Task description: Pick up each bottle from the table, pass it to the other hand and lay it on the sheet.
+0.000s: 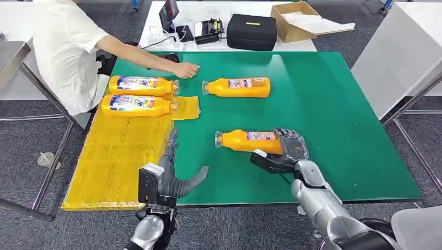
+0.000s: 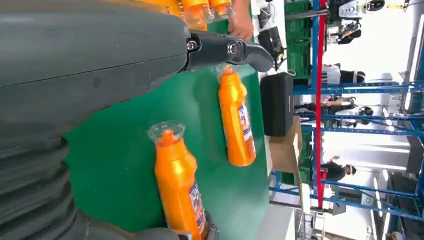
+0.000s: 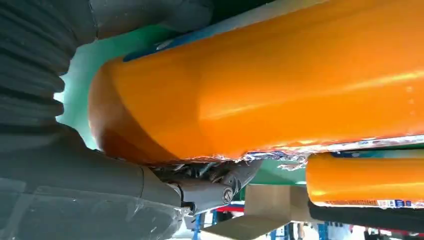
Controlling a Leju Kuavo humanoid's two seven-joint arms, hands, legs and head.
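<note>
1. You have four orange bottles: one (image 1: pixel 247 141) inside the right hand's (image 1: pixel 289 148) fingers, one (image 1: pixel 238 87) beyond those fingertips, two (image 1: pixel 139 85) (image 1: pixel 136 105) past the left hand's (image 1: pixel 174 174) fingertips.
2. One yellow sheet (image 1: pixel 117 156).
3. One green table (image 1: pixel 323 114).

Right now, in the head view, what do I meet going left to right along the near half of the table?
Yellow sheet → left hand, open over the table's near edge → cap of the near bottle → right hand gripping that bottle's base → bare green table.
</note>
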